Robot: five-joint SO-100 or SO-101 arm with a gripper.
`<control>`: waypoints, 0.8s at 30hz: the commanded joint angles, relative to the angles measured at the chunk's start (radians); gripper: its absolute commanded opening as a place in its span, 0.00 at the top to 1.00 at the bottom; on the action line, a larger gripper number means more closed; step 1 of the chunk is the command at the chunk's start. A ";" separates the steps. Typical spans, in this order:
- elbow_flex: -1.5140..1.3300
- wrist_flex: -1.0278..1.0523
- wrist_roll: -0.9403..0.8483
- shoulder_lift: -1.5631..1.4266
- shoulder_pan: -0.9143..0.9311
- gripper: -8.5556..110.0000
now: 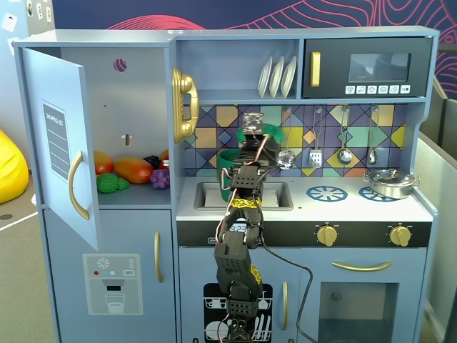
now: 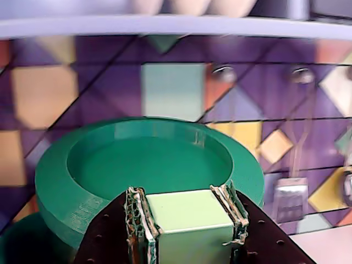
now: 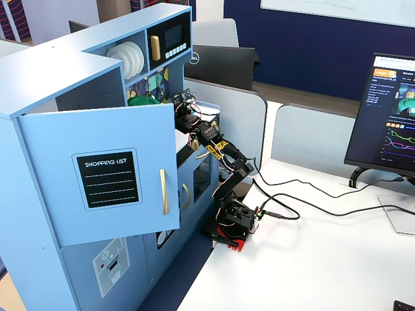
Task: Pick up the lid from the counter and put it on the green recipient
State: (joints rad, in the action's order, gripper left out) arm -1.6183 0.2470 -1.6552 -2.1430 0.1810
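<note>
Blue toy kitchen (image 1: 300,207) (office desk (image 3: 324,259) beside)

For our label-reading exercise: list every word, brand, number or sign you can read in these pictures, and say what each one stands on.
"SHOPPING LIST": black panel on the open pale-blue cupboard door; the same panel is too blurred to read in a fixed view.
"DELL": logo on the back of a black monitor, just legible.
Too small to read: black toy microwave's buttons, ice-dispenser panel, black computer screen's text.
Wrist view: no text.
</note>
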 commanded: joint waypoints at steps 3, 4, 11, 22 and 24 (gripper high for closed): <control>0.084 0.017 -0.032 -0.049 -0.067 0.93; 0.084 0.017 -0.037 -0.044 -0.075 0.93; 0.075 0.026 -0.052 -0.029 -0.124 0.93; 0.046 0.021 -0.064 0.005 -0.147 0.93; 0.046 0.009 -0.069 0.018 -0.146 0.93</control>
State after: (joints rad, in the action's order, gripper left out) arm -1.6183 0.2715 -1.7073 -2.1261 0.0353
